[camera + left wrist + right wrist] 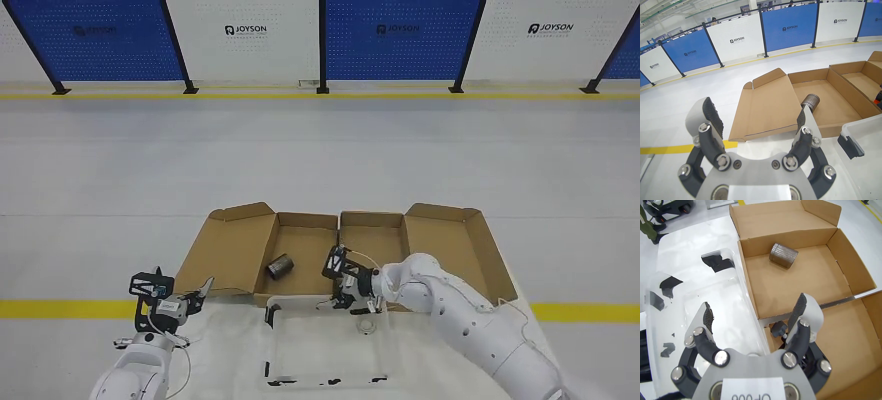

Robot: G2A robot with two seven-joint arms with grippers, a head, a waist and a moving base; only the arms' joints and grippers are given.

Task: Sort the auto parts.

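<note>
Left claw (755,106) and right claw (754,300) both gaped empty — the right over the black knob (779,328) in the right-hand box (844,336), a reach into the clear bin (743,283) seemingly next.

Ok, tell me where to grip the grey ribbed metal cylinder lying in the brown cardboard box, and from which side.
Grip the grey ribbed metal cylinder across its round body at mid-length, coming from above. It lies on its side on the floor of the brown cardboard box, whose walls likely block a sideways approach.
</note>
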